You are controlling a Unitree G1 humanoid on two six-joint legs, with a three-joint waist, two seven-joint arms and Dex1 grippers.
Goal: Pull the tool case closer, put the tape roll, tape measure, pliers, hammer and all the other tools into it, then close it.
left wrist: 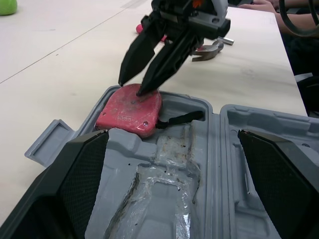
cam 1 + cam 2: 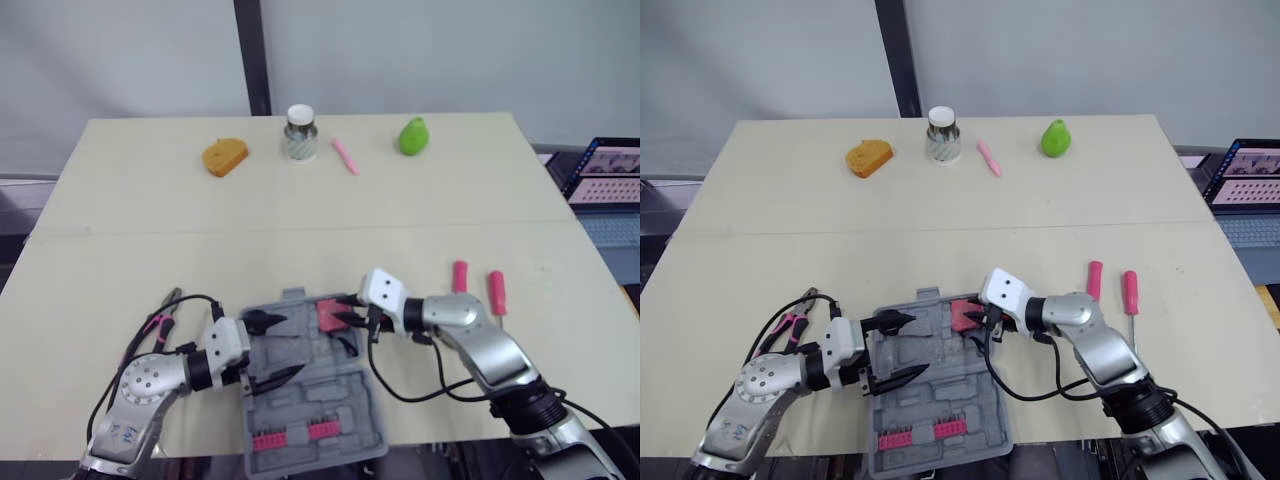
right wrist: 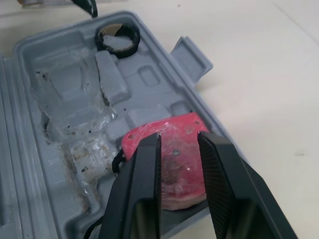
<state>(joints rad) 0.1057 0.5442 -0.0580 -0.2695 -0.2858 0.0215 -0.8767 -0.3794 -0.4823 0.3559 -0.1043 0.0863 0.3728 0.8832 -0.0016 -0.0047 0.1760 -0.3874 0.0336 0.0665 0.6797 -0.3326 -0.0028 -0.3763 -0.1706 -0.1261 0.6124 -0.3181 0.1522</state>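
packing step — the right gripper (image 3: 179, 139), fingers narrowly parted, touched the red tape measure (image 1: 130, 110) lying in the tool case's (image 2: 345, 395) far-right corner. the left gripper (image 2: 293, 345) sat spread over the case's left side. next, probably — lift clear, fetch the pliers (image 2: 160, 320).

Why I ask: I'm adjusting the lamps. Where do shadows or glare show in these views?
Left eye view: soft, even light on the table, only faint shadows under the things on it. Left wrist view: glare on the shiny clear film inside the tool case. Right wrist view: that film glints too, and dark shade fills the recess beside the tape measure.
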